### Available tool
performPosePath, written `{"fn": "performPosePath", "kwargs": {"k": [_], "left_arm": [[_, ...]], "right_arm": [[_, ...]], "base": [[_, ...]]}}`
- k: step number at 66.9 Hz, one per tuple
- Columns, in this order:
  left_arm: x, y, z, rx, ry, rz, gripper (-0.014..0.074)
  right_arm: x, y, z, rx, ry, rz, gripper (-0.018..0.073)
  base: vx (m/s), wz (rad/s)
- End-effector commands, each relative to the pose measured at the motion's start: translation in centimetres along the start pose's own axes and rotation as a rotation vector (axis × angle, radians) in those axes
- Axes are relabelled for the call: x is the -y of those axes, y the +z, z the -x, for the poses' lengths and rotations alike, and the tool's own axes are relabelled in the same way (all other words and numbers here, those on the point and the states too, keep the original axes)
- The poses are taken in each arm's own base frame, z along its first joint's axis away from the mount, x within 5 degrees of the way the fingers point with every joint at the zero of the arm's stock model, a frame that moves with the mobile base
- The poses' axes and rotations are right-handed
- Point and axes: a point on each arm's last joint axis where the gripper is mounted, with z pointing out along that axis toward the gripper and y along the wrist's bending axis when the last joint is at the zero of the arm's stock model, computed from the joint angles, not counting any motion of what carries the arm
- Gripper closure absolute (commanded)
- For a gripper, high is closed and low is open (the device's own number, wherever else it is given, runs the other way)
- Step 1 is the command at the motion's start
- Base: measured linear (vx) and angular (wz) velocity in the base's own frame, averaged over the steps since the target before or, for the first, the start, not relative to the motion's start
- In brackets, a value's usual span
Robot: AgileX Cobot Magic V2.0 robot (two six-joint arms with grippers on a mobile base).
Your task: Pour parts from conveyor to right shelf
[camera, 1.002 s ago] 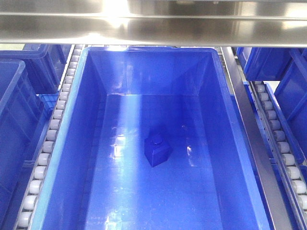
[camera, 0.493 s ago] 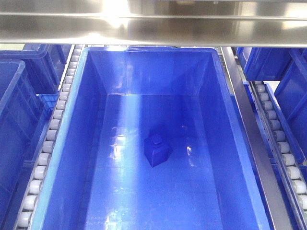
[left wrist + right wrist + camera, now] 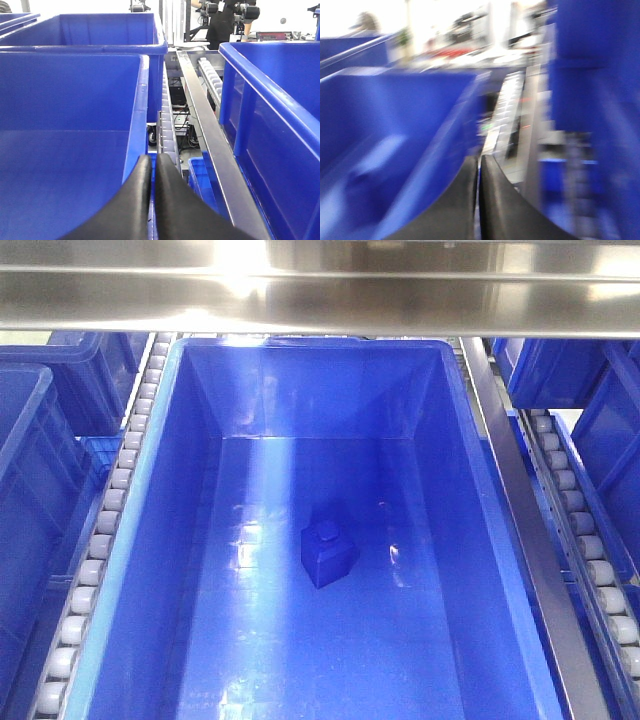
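Resting tilted, small glossy blue knobbed part (image 3: 328, 552) on bin (image 3: 455, 480) floor

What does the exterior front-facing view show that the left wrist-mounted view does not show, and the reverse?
Only the front-facing view shows the small blue block lying on the floor of the central blue bin, and the steel beam above it. Only the left wrist view shows the left gripper, its fingers pressed together over a bin rim, and dark equipment far behind the rack. Both show large blue bins and rails of white rollers.
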Motion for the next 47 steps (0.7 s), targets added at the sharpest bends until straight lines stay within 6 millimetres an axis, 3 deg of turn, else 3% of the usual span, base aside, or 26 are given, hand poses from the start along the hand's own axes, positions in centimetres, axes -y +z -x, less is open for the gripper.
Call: {"fn": "performPosePath", "kwargs": {"k": [1,33,47], "left_arm": [[0.0,-0.2,1.5,0.103,-0.013,-0.002,0.0603],[0.0,-0.2,1.5,0.103,-0.013,-0.002,0.0603],[0.0,-0.2,1.5,0.103,-0.013,-0.002,0.0603]], "right_arm": [[0.3,0.0,1.4,0.111,0.009,-0.083,0.0568],[1.4,0.5,-3.7,0.085,-0.095,-0.232,0.0568],[1.4,0.4,-3.9,0.066,-0.127,-0.242,0.0568]], "base": [[0.00,0.00],[0.00,0.00],[0.00,0.00]]}}
